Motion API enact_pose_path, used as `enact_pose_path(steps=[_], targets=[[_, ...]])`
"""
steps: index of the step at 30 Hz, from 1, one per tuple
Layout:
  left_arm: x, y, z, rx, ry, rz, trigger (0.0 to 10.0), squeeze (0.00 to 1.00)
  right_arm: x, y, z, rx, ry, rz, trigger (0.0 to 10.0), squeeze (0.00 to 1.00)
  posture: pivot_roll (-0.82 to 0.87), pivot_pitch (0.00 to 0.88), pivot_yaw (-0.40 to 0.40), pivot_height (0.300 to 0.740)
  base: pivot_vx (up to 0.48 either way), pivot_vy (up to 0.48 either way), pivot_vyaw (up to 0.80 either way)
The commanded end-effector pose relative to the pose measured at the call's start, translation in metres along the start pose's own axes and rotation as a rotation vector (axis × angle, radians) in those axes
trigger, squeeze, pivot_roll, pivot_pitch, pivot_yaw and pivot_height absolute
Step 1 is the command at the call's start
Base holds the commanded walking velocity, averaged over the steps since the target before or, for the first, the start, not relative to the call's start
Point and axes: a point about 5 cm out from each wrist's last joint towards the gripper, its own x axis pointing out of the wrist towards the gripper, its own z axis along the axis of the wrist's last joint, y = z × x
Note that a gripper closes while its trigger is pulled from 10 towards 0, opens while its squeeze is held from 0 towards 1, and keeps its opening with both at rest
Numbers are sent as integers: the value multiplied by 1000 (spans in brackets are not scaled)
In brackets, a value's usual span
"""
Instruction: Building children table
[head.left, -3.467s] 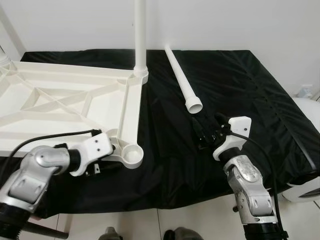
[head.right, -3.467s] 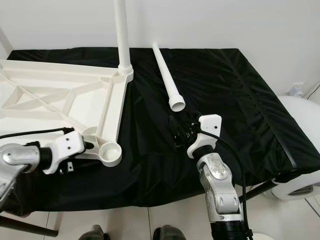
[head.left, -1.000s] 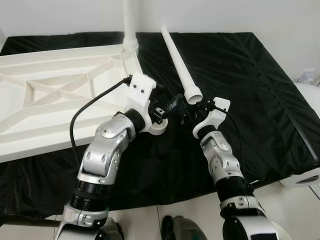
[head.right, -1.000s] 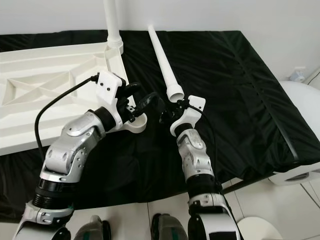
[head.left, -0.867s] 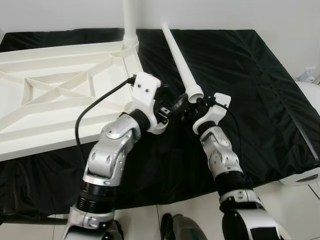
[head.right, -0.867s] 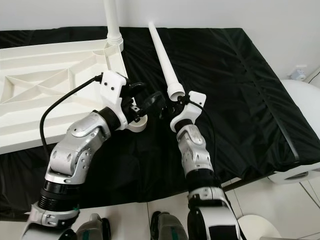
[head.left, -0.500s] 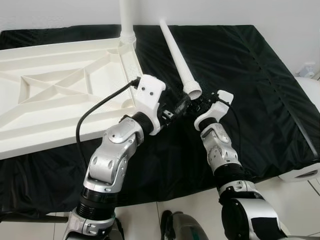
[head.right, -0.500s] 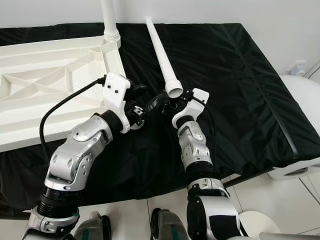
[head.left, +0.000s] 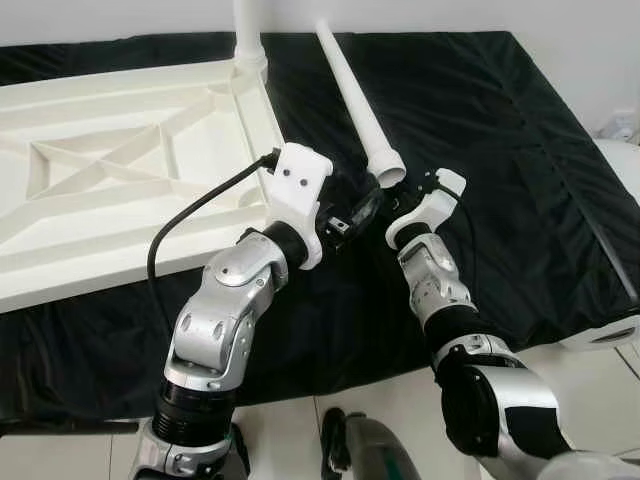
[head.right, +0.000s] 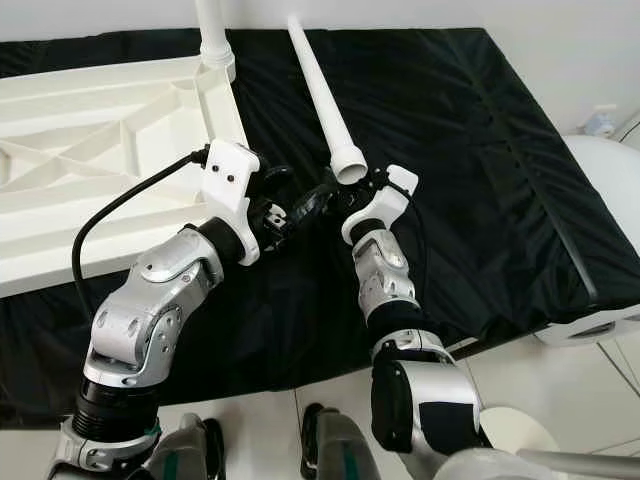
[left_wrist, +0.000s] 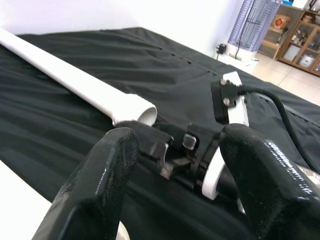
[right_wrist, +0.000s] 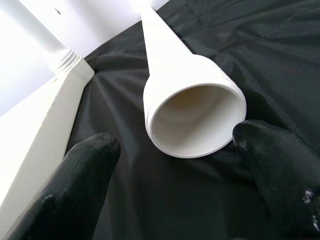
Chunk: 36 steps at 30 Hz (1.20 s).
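A white plastic tabletop (head.left: 120, 180) lies upside down on the black cloth (head.left: 500, 130) that covers the bench, its ribbed underside facing up, and one white leg (head.left: 247, 25) stands upright in the far corner socket. A second, loose table leg (head.left: 355, 95) lies on the cloth just beside the tabletop's right edge, its wide hollow end (right_wrist: 195, 120) turned toward the robot. The right pincer (right_wrist: 180, 165) sits at that open end with its two black fingers (right_wrist: 280, 165) spread wide, one on each side of the rim; the finger on one side looks to be touching the rim, the other stands a little apart, so the leg is bracketed but not clamped. The left pincer (left_wrist: 175, 150) reaches in from the tabletop's near corner toward the same spot, its fingers (left_wrist: 107, 170) also wide apart and holding nothing, pointed at the right wrist (left_wrist: 230, 100) and the leg's mouth just beyond. Both silver arms meet near the middle of the bench, close together
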Motion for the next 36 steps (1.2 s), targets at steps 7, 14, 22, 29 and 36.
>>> enact_pose_path(steps=[7,14,22,29,36], targets=[[-4,1,4,2,2,90,10000,0,3,13,-10,35,29,40,10000,0,80,239,-49,740,0,0,0],[-5,2,5,2,3,100,10000,0,1,24,-16,38,14,70,10000,0,79,238,-54,740,0,0,0],[-6,3,6,2,1,105,10000,0,-3,27,-21,51,6,71,10000,0,77,236,-57,740,0,0,0],[-6,4,7,4,0,113,10000,0,-4,34,-20,67,-7,109,10000,0,81,235,-61,740,0,0,0],[-8,5,8,4,-3,123,10000,0,-9,39,-23,82,-12,109,10000,0,87,234,-66,740,0,0,0]])
